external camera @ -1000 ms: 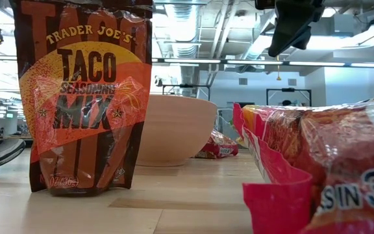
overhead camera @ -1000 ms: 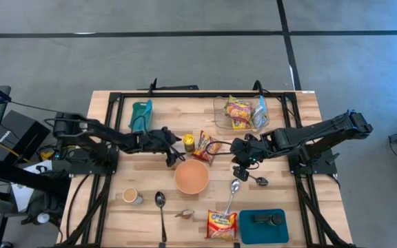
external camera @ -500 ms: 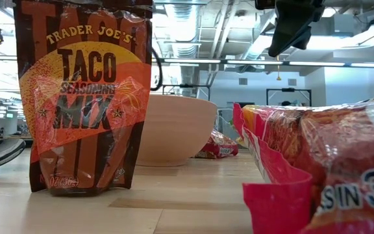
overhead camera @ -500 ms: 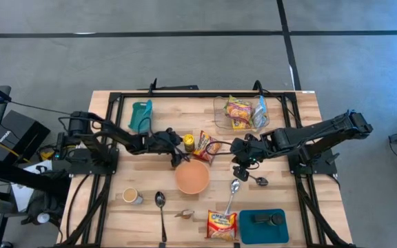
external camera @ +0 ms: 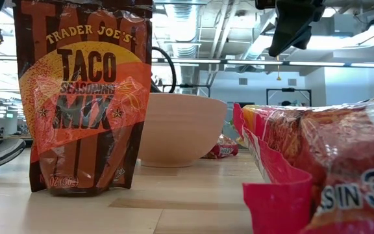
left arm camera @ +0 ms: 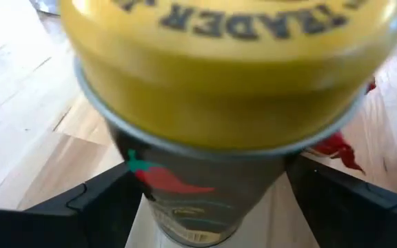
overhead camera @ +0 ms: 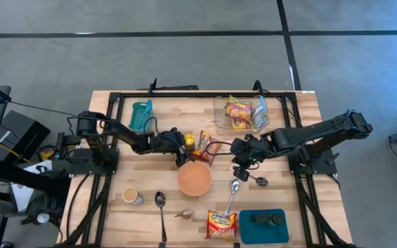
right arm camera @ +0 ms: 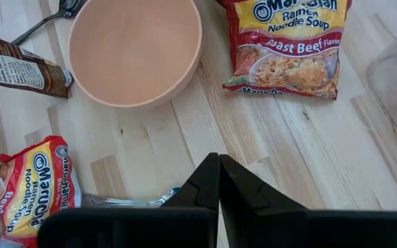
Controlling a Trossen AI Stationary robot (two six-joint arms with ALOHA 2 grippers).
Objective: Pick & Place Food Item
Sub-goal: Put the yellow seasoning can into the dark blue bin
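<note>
Reaching across the table (overhead camera: 116,220), the left gripper (overhead camera: 182,142) is spread wide around a yellow-lidded jar (overhead camera: 189,141), its fingers (left arm camera: 88,207) flanking the sides. A bowl (overhead camera: 194,178) lies just beside it, a ramen packet (overhead camera: 207,146) past the jar. The right gripper (overhead camera: 238,167) hangs clenched near a spoon (overhead camera: 233,189), bare wood below.

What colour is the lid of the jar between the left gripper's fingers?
Yellow, with dark lettering on the jar lid; the left wrist view shows it best.

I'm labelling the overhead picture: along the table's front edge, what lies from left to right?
Paper cup → dark spoon → small wrapper → ramen packet → blue tray.
</note>
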